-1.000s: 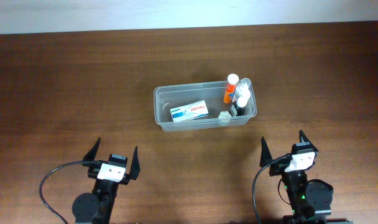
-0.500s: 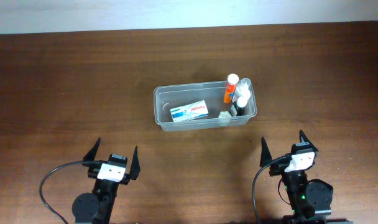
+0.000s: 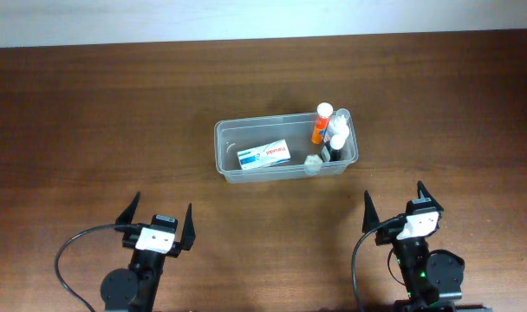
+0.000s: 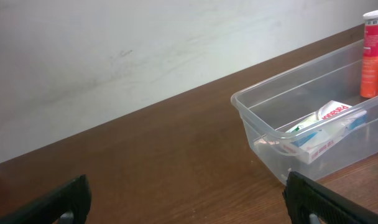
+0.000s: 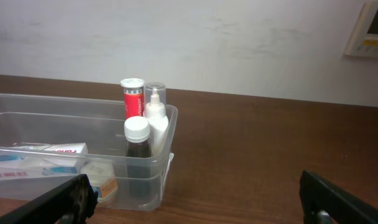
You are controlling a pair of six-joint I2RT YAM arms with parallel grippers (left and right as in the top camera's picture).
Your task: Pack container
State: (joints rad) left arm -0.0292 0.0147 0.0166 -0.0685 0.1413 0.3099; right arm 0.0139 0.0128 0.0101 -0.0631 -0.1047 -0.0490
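The container (image 3: 231, 139), a clear plastic tub, sits on the brown table a little right of centre. Inside it a white box (image 3: 264, 155) lies flat. At its right end stand an orange tube (image 3: 320, 126), a white bottle (image 3: 337, 130) and a dark bottle (image 3: 328, 152), with a small round jar (image 3: 313, 164) in front of them. My left gripper (image 3: 165, 202) is open near the front edge, well short of the tub. My right gripper (image 3: 393, 191) is also open, below the tub's right corner. Both are empty. The right wrist view shows the container (image 5: 52, 98) and the dark bottle (image 5: 138, 146) ahead on the left.
A black cable (image 3: 68, 251) loops beside the left arm's base. A pale wall runs behind the table's far edge (image 3: 263, 39), with a small wall panel (image 5: 369, 28) at the right. In the left wrist view the container (image 4: 251, 102) lies ahead on the right.
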